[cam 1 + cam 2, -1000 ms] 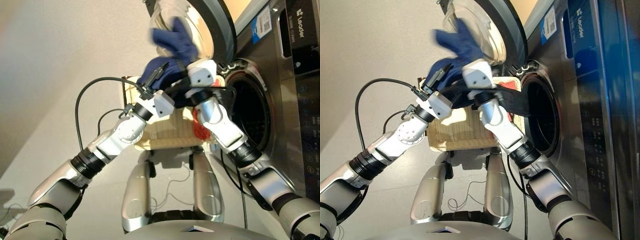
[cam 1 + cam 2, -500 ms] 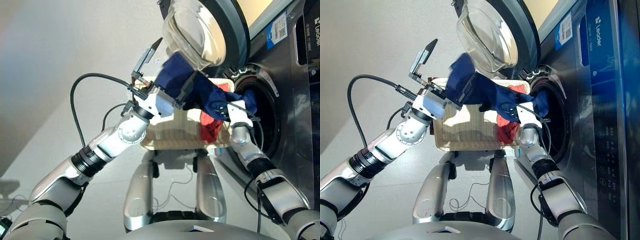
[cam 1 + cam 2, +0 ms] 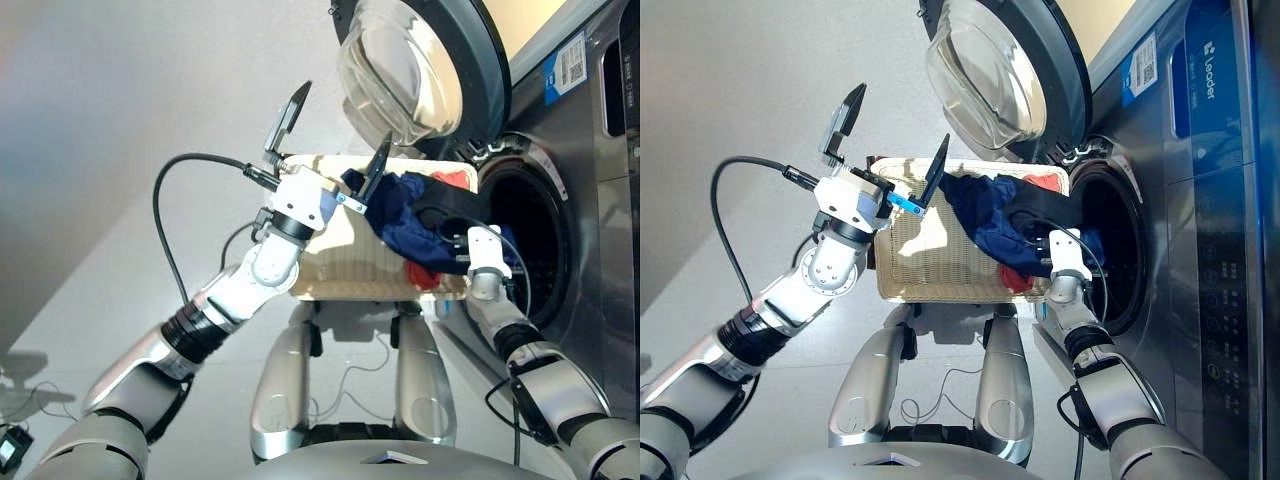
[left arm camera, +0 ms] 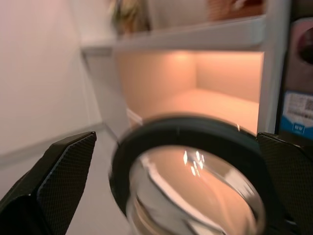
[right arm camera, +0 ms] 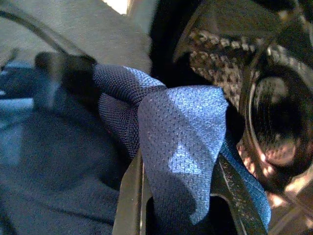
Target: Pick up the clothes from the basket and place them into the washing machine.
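My left gripper point(image 3: 335, 140) is open and empty, raised over the cream basket point(image 3: 340, 265); in its wrist view the fingers point(image 4: 58, 171) frame the machine's round glass door point(image 4: 190, 171). The navy garment point(image 3: 400, 220) sags from the basket's right end toward the drum hole point(image 3: 525, 235) of the washing machine point(image 3: 590, 200). My right gripper point(image 3: 485, 245) is shut on the navy garment's end at the drum mouth, and the cloth point(image 5: 181, 147) bunches between its fingers. A black garment point(image 3: 450, 205) lies over the navy one. Coral-red cloth point(image 3: 425, 275) shows beneath them.
The open door point(image 3: 420, 60) hangs above the basket and left gripper. A black cable point(image 3: 165, 230) loops off the left forearm. The perforated steel drum point(image 5: 215, 63) sits just past the held cloth. A dark control panel point(image 3: 1230, 280) runs down the machine's right side.
The navy garment has slipped off my left gripper and dropped onto the basket's right end. The left gripper has stayed in about the same place. The right gripper stays at the drum mouth.
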Controlling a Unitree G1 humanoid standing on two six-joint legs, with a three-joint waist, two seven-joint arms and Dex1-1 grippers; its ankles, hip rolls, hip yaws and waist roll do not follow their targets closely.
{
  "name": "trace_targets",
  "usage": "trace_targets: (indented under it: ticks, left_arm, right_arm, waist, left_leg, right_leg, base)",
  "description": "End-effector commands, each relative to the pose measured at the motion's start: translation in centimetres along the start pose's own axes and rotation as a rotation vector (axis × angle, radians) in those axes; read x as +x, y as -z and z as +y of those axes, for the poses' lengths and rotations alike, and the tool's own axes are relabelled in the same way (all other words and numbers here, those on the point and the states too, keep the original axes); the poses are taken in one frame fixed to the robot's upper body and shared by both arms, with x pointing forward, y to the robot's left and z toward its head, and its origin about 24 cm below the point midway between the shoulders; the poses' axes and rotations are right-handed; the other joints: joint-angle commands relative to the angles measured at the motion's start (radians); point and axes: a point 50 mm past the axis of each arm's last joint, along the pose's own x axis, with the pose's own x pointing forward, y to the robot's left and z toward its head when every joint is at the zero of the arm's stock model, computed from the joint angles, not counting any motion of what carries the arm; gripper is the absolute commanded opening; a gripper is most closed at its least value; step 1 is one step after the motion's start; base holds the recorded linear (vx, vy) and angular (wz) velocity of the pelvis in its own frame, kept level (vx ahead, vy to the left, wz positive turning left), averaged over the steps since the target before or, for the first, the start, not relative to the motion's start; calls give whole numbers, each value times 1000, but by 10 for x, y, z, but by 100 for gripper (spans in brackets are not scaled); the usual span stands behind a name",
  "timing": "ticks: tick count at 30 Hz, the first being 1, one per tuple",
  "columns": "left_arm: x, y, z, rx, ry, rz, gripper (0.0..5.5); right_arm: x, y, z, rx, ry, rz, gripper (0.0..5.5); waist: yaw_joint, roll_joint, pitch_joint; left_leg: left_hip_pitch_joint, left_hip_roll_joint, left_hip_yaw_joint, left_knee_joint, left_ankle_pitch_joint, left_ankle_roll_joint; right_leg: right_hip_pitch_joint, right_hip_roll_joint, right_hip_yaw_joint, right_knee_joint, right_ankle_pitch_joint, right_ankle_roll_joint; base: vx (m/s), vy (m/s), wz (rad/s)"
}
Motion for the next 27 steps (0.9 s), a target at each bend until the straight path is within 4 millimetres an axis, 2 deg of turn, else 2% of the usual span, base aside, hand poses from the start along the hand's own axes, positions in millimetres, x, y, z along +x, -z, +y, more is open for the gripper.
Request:
trace_targets:
  ticks: [1, 5, 12, 15, 18, 21, 22, 24, 27]
  left_arm:
    - [-2, -5, 6, -242, -66, -14, 550]
    - [-5, 2, 5, -352, -81, 39, 550]
    - [-10, 7, 0, -385, -59, 75, 550]
    - [-13, 8, 0, -408, -64, 81, 550]
    - [-14, 8, 1, -418, -68, 84, 550]
    - [-17, 7, 1, -420, -64, 87, 550]
    - [-18, 6, 3, -417, -65, 84, 550]
    - [-17, 5, 3, -415, -65, 79, 550]
    - [-16, 2, 9, -394, -82, 62, 550]
  right_arm:
    - [13, -24, -16, 205, 114, -10, 0]
    - [24, -41, -38, 320, 208, -8, 0]
    - [38, -68, -83, 454, 375, -47, 0]
    - [43, -92, -109, 498, 442, -117, 0]
    - [44, -108, -131, 524, 496, -172, 0]
    - [43, -125, -158, 568, 560, -227, 0]
    - [42, -133, -174, 589, 605, -251, 0]
    - [41, -138, -181, 609, 624, -266, 0]
    - [35, -148, -204, 713, 696, -320, 0]
  waist:
    - [20, -41, 24]
    - [26, -25, 57]
    - [39, 7, 57]
    - [43, 19, 57]
    - [39, 28, 57]
    - [40, 36, 57]
    - [37, 39, 57]
    - [38, 42, 57]
    - [30, 46, 57]
  left_leg:
    - [-57, 25, -22, 187, -115, -75]
    - [-135, 29, -44, 267, -140, -74]
    - [-298, 30, -63, 365, -161, -73]
    - [-384, 33, -67, 410, -171, -73]
    - [-451, 38, -70, 446, -176, -75]
    - [-502, 48, -70, 490, -195, -78]
    - [-530, 49, -71, 494, -186, -77]
    - [-547, 52, -71, 510, -193, -78]
    - [-583, 56, -71, 528, -199, -79]
  right_leg:
    - [26, -41, 13, -47, 65, 56]
    - [-56, -16, 39, 49, 32, 38]
    - [-223, 5, 50, 164, -3, 21]
    - [-312, 13, 52, 216, -18, 14]
    - [-382, 18, 57, 256, -25, 9]
    - [-440, 24, 63, 302, -44, 6]
    - [-472, 24, 65, 310, -36, 4]
    - [-491, 27, 68, 327, -44, 4]
    - [-530, 31, 73, 345, -49, 1]
  base:
    - [-64, -32, 70]
    - [-69, -50, 144]
    - [-60, -30, 164]
    - [-67, -23, 90]
    - [-20, -11, 22]
    - [0, 0, 0]
    - [-53, 1, 40]
    - [0, 0, 0]
    - [0, 0, 0]
